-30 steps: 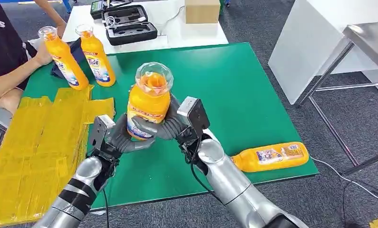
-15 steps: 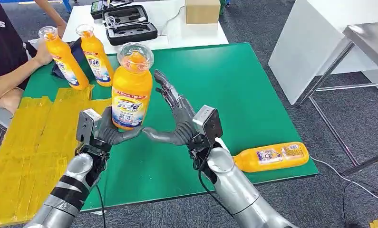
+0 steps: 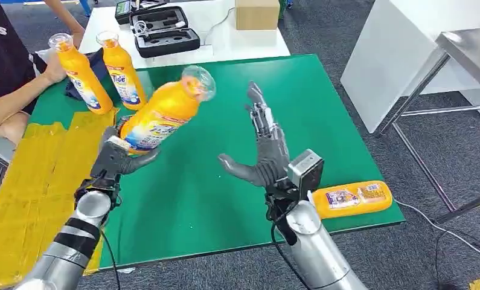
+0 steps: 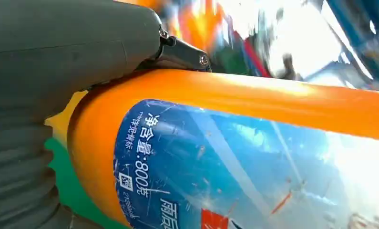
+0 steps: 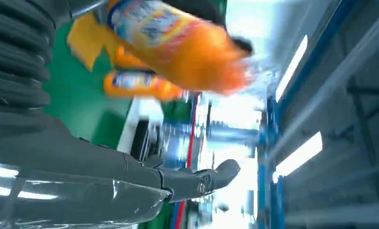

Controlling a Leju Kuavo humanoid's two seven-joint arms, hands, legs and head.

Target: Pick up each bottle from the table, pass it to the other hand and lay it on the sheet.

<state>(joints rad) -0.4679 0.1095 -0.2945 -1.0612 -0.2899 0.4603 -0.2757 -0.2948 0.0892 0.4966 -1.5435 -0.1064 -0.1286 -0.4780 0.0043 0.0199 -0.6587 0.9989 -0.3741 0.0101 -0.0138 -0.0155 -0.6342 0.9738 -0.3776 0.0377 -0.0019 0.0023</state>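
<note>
We've got four orange bottles — one (image 3: 165, 115) tilted mid-air, two (image 3: 80, 72) upright, one (image 3: 344, 200) lying flat — plus the yellow sheet (image 3: 38, 175).

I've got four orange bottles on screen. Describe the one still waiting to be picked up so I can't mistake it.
On the green table, look at the near right corner. The bottle there lies on its side beside the right hand; two others stand at the far left, and one is in the left hand.

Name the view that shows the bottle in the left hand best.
The head view: the held bottle appears whole, tilted above the green table, its base gripped by the left hand. The left wrist view gives a close-up of its label and orange side. The right wrist view shows it blurred beyond the open right hand.
</note>
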